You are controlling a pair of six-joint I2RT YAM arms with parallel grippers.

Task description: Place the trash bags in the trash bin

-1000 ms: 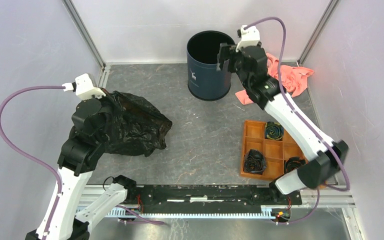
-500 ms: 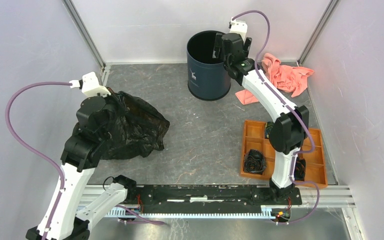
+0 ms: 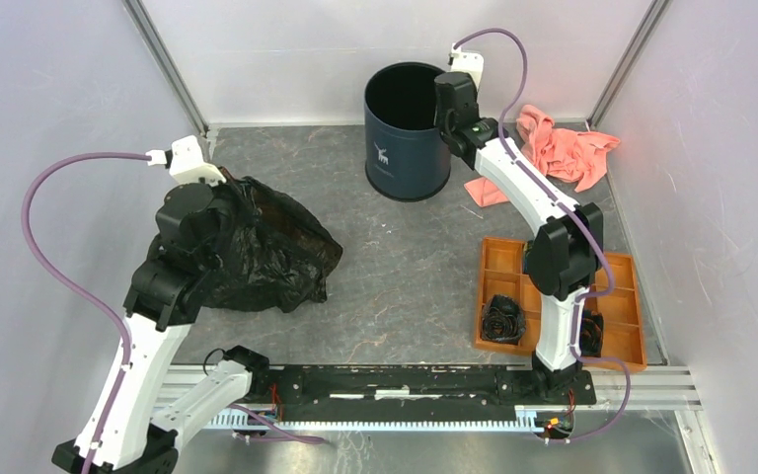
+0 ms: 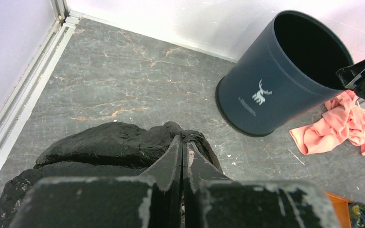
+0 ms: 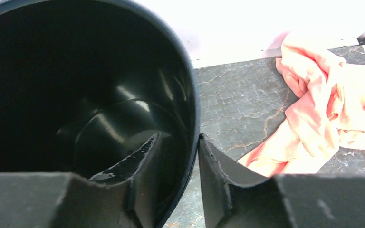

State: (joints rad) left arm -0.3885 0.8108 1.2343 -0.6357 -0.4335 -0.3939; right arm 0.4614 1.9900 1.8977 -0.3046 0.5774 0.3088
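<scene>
Nothing is in the bin yet. The thin, glossy, crumpled black plastic trash bag (image 3: 266, 252) hangs from the left gripper above the grey table (image 3: 405, 267) at the left. It is well apart from the dark navy cylindrical trash bin (image 3: 405, 143) with the white deer logo, which stands upright and empty at the back. So the whole carry and the drop are left to do — only the grip and the lift look made.

The left gripper (image 4: 183, 147) holds the bag up high above the table, jaws clenched on a fold of the film. Its arm is bent over the bag, with the wrist angled toward the bin. The right arm reaches far forward, and the right gripper (image 5: 177, 142) straddles the bin's rim, one finger inside and one against the outer wall. Whether it actually pinches the rim I cannot tell — my guess is it's there to steady the bin. A salmon-pink cloth (image 3: 568, 153) lies just beside the bin, on its right.
</scene>
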